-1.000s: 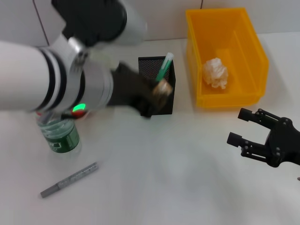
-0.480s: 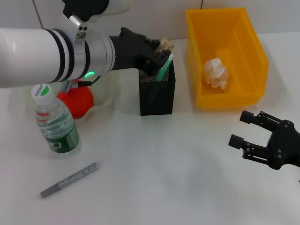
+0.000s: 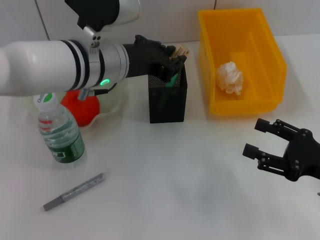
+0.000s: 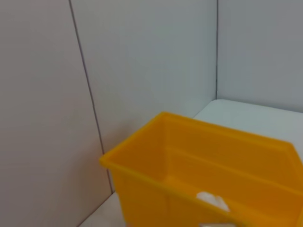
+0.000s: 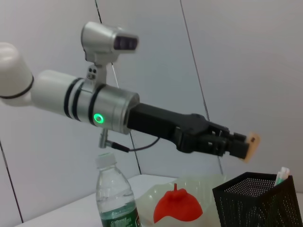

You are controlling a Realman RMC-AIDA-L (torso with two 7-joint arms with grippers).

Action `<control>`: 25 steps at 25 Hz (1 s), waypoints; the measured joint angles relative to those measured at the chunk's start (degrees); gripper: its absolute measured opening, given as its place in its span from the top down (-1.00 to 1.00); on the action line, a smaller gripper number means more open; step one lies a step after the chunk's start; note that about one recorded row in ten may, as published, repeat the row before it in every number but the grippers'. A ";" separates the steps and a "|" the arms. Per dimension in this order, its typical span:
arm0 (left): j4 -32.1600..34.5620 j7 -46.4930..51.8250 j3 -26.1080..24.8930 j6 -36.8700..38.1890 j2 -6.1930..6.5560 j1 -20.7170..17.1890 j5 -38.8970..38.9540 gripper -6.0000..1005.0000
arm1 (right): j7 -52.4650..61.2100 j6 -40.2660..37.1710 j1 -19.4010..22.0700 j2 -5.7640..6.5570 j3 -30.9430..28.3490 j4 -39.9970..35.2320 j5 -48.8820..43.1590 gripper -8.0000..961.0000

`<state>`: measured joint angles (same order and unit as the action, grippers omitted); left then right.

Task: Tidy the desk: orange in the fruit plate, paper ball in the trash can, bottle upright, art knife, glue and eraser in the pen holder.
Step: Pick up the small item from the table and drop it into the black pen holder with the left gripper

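I saw left gripper (image 3: 176, 54) pinching the tan eraser (image 3: 181, 50) over the pen holder (image 3: 167, 100), at 12 o'clock. Right gripper (image 3: 267, 137) idled at 4, jaws spread, empty. Bottle (image 3: 60, 130) label unreadable.

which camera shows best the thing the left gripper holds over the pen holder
The right wrist view: the tan eraser shows side-on in the left gripper, clear above the pen holder. The head view shows it partly hidden by the fingers. The left wrist view misses it.
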<state>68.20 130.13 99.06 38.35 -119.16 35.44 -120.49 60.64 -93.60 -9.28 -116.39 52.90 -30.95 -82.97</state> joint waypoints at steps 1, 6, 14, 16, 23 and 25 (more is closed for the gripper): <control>0.00 0.00 0.00 0.00 0.00 0.00 0.00 0.32 | 0.00 0.00 0.02 0.00 -0.02 0.00 0.00 -0.67; -4.35 -0.72 0.25 -2.66 -0.02 1.33 0.23 0.30 | 0.00 0.00 0.10 0.00 -0.08 0.02 0.00 -0.67; -5.17 -0.72 1.32 -4.55 -0.02 0.96 0.33 0.28 | 0.00 0.00 0.23 0.21 -0.09 0.64 0.01 -0.67; -4.86 -0.73 1.90 -4.57 -0.02 0.73 0.35 0.27 | 0.00 0.00 0.23 0.21 -0.09 0.75 0.01 -0.67; -4.70 -0.76 2.02 -4.61 -0.02 0.62 0.40 0.10 | 0.00 -0.01 0.23 0.20 -0.08 0.78 0.01 -0.67; -4.56 -0.76 2.02 -4.49 -0.01 0.58 0.40 0.02 | 0.00 -0.02 0.22 0.20 -0.08 0.75 0.01 -0.67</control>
<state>63.65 129.37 101.08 33.86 -119.17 36.02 -120.09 60.65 -93.61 -9.06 -116.19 52.82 -30.19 -82.96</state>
